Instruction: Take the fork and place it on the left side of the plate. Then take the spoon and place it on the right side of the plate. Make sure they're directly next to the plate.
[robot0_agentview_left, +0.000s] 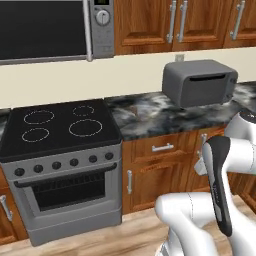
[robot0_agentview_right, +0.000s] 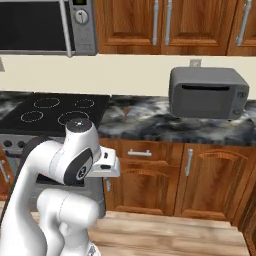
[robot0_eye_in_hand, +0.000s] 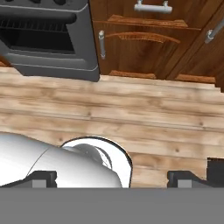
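tool (robot0_eye_in_hand: 111, 179) wide open, apparently empty, over floor (robot0_eye_in_hand: 131, 113)

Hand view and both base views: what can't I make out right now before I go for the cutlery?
- Counter: its right end is cut off by the left base view's edge and hidden behind the arm.
- Toaster oven: inside unreadable, dark door.
- Gripper: open; just the fingertips clear the hand view's bottom.

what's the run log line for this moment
gripper: open, holding nothing, aimed at wood floor | ahead: stove, toaster oven on counter
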